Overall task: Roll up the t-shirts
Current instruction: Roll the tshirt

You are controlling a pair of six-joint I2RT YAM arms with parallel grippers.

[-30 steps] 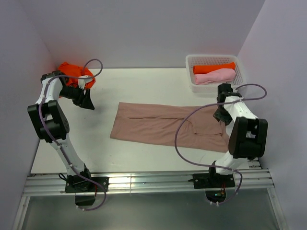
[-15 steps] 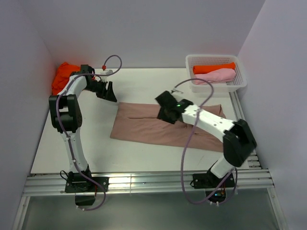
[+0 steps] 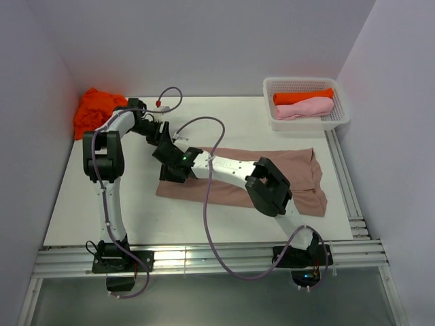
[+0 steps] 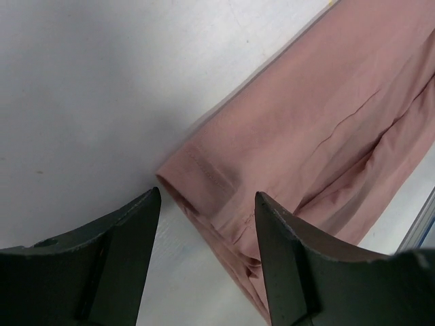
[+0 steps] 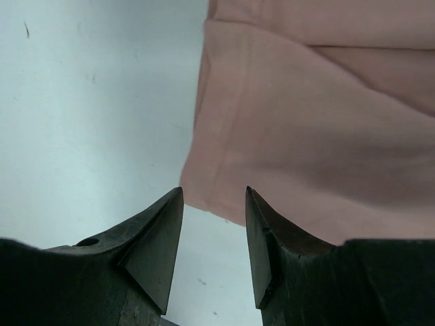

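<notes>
The large pinkish-brown t-shirt (image 3: 299,175) lies flat, folded into a long strip, across the middle of the table. My left gripper (image 3: 163,136) is open just above its far left corner; the left wrist view shows that folded corner (image 4: 204,176) between the fingertips. My right arm reaches across the shirt, with its open gripper (image 3: 168,171) at the near left corner. In the right wrist view the shirt's corner (image 5: 204,190) sits just ahead of the open gripper (image 5: 214,193). Neither gripper holds cloth.
A crumpled orange t-shirt (image 3: 95,109) lies in the far left corner. A white mesh basket (image 3: 306,124) at the far right holds a rolled orange shirt (image 3: 302,96) and a rolled light pink shirt (image 3: 306,107). Walls close in the left, right and back.
My right arm has swung from the shirt's right end across to its left end. My left gripper has moved from the orange pile to the shirt's far left corner.
</notes>
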